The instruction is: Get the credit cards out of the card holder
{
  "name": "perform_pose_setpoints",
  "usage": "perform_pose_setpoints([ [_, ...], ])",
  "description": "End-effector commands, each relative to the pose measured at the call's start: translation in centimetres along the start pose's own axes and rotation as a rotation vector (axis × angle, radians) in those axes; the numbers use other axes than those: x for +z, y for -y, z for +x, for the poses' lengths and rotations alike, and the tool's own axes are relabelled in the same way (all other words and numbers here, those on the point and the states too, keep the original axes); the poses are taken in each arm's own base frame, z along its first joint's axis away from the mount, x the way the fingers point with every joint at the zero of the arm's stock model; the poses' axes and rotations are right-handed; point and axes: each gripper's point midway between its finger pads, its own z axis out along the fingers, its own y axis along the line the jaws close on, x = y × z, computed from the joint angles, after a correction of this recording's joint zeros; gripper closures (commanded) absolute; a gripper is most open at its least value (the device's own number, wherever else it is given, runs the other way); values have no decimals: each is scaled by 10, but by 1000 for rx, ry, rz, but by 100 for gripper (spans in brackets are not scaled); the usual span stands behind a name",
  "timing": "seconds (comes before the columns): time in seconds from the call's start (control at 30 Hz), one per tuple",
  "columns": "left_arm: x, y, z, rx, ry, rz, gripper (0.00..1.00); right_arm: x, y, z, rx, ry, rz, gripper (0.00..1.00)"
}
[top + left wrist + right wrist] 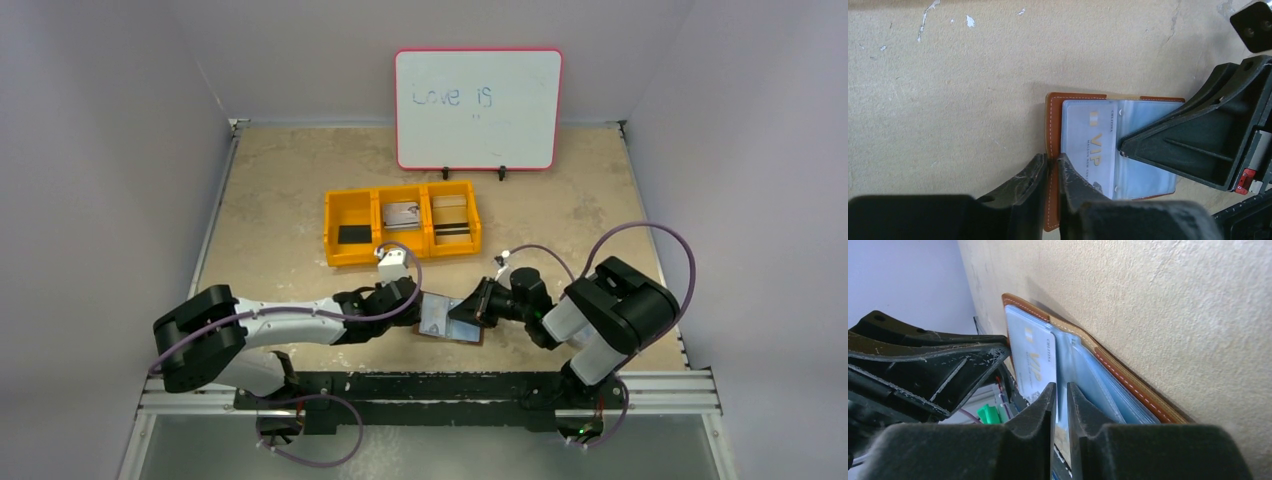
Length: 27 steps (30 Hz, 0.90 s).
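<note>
The brown leather card holder (452,320) lies open on the table between my two grippers. Its clear sleeves face up, and a grey-white card printed "VIP" (1093,145) sits in the top sleeve. My left gripper (1052,161) is shut on the holder's stitched brown edge (1052,125). My right gripper (1061,390) is shut on the edge of the clear sleeve (1075,365) beside the VIP card (1035,357). I cannot tell whether the card's edge is pinched too. In the top view the left gripper (420,306) and right gripper (476,306) meet over the holder.
A yellow three-compartment bin (331,215) stands behind. It holds a black card (353,234) on the left, a grey-white card (402,215) in the middle and a beige striped card (452,222) on the right. A whiteboard (478,108) stands at the back edge.
</note>
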Motion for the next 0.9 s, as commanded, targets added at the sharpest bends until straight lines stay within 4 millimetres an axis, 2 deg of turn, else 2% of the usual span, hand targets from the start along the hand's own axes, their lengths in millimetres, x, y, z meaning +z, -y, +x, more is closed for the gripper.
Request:
perform_pose_setpoints([
  [0.0,-1,3,-2,-41,23,28,83,4,-5,-3,-33,8,-25,81],
  [0.17,0,6,2,-56,11,52,77,5,-2,1,-26,-14,-35,76],
  [0.43,10,18,20,-22,-64,107,77,10,-2,2,-23,-34,-46,75],
  [0.5,14,14,27,7,-89,79,80,12,0,1,-20,-32,-37,75],
  [0.57,18,9,33,35,-116,49,88,13,0,0,-22,-34,-33,75],
  [0.7,21,10,39,55,-139,46,98,15,2,0,-20,-38,-24,76],
  [0.87,24,7,40,61,-140,27,100,12,4,1,-4,-23,-22,88],
])
